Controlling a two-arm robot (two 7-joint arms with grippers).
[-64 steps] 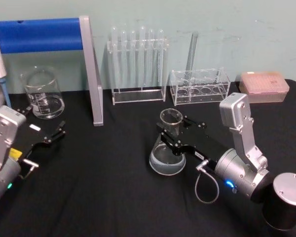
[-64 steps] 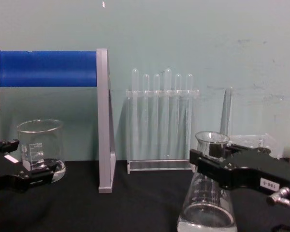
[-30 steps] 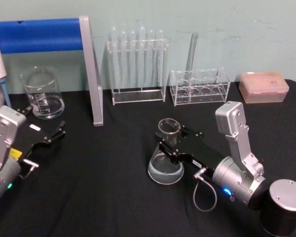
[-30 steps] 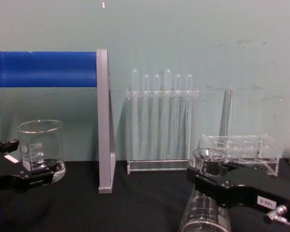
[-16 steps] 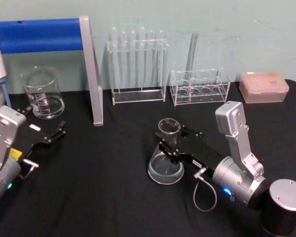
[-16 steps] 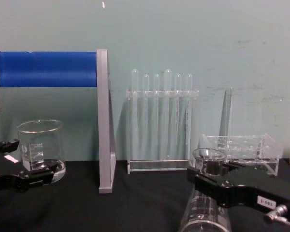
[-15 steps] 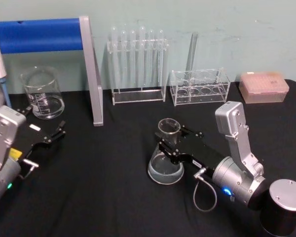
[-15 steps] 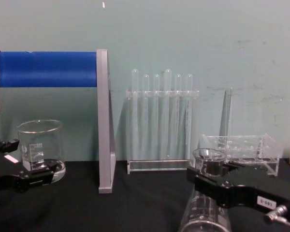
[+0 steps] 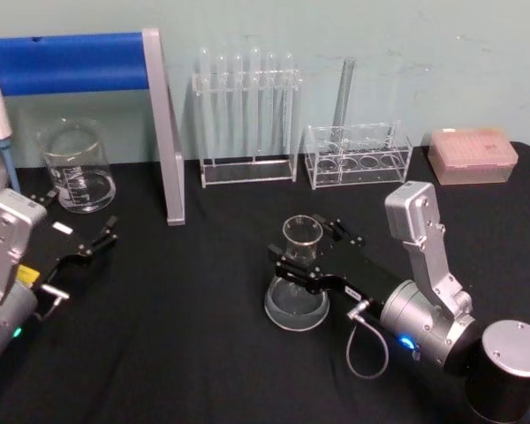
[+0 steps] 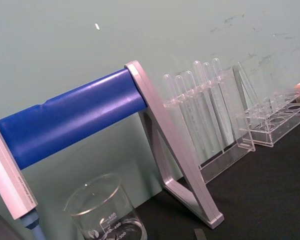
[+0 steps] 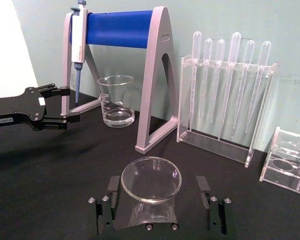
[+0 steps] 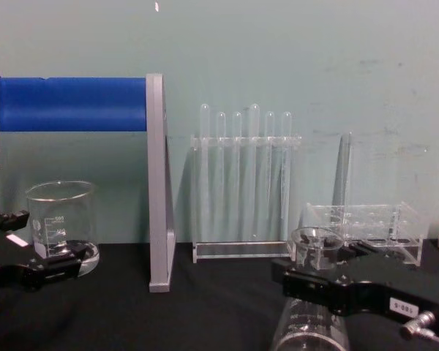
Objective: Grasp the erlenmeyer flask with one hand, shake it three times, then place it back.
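Note:
The erlenmeyer flask (image 9: 294,305) is clear glass and stands upright on the black table (image 9: 185,353), right of centre. My right gripper (image 9: 302,243), the hand, is open. Its black fingers (image 11: 104,207) flank the flask's neck, one on each side, with a gap between each and the glass. From the right wrist I look down on the flask's rim (image 11: 151,179) between the two fingers. In the chest view the flask (image 12: 307,329) rises at the lower right behind the right gripper (image 12: 314,281). My left gripper (image 9: 79,225) rests open at the table's left, far from the flask.
A glass beaker (image 9: 75,168) stands back left beside a blue-barred pipette stand (image 9: 163,132). A rack of test tubes (image 9: 247,115), a clear tube holder (image 9: 358,155) and a pink tip box (image 9: 473,155) line the back edge. The front centre of the table is bare.
The flask came down from its raised position onto the table. In the last half second the right gripper's fingers spread away from its neck. The left arm stayed still.

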